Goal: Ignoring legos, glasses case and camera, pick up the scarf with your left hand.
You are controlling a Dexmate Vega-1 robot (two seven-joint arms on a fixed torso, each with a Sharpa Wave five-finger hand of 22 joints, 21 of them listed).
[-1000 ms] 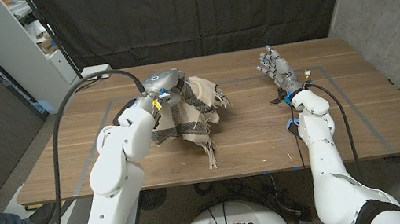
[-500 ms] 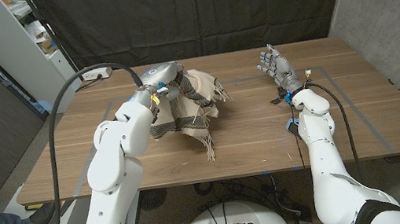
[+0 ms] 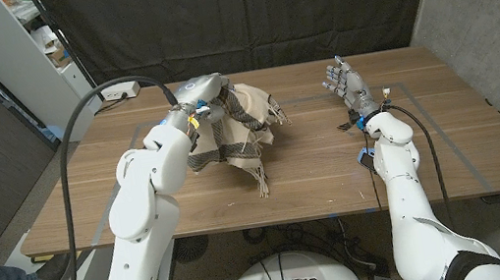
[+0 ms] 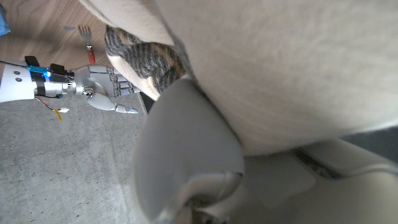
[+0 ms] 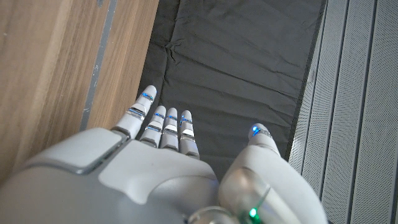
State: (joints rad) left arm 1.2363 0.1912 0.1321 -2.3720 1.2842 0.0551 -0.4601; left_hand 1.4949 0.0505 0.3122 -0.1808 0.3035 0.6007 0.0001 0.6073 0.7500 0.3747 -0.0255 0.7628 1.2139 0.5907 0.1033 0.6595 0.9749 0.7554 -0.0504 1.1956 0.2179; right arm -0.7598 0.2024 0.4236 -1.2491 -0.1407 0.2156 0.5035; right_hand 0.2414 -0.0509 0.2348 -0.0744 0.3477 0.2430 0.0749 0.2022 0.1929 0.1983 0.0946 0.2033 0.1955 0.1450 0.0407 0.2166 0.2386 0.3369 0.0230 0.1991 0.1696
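Above the table (image 3: pixel 333 162): left hand (image 3: pixel 199 96) grips scarf (image 3: pixel 239 132), partly lifted | right hand (image 3: pixel 345 84) spread, empty

Head view: even, fairly bright overhead light, sharp throughout; soft short shadows lie under the scarf (image 3: pixel 234 132) near the tabletop's (image 3: pixel 313 165) middle, and straight lines bow slightly toward the picture's corners. Left wrist view: the cloth and left hand (image 4: pixel 186 155) sit too close, blurred and pale, perhaps overexposed. Right wrist view: the right hand (image 5: pixel 168 168) is soft-focused, with small blue lights glowing.
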